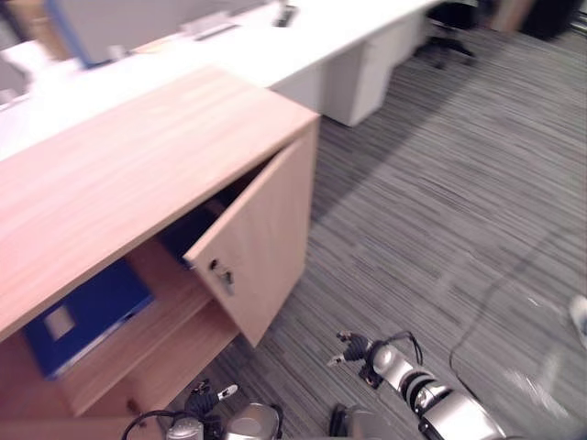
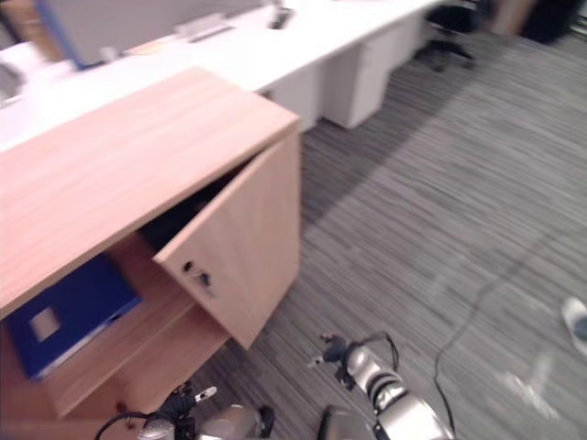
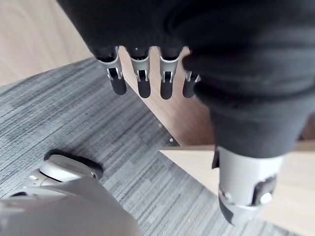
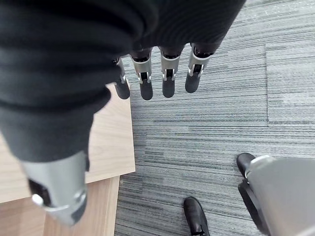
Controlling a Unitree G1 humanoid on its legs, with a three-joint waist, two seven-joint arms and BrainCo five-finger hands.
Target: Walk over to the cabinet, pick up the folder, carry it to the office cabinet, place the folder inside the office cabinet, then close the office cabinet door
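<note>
- The wooden office cabinet (image 1: 138, 156) stands at the left on grey striped carpet (image 1: 440, 202), with a white desk (image 1: 275, 46) behind it and a dark office chair (image 1: 449, 32) further back.
- The blue folder (image 1: 87, 316) lies flat on the shelf inside the cabinet, at its left end, with 1 pale square label facing up. Neither hand touches it.
- The cabinet door (image 1: 261, 247) hangs part-way open, and its small lock (image 1: 220, 273) is near the free edge. Behind the door there is a 2nd dark blue shape (image 1: 188, 234); I cannot tell what it is.
- The left hand (image 3: 142, 81) hangs low in front of the cabinet, near the door's lower edge. Its fingers are straight and relaxed, and it grasps nothing.
- The right hand (image 4: 167, 78) hangs over the carpet, just beyond the door. Its fingers are also released and empty.
</note>
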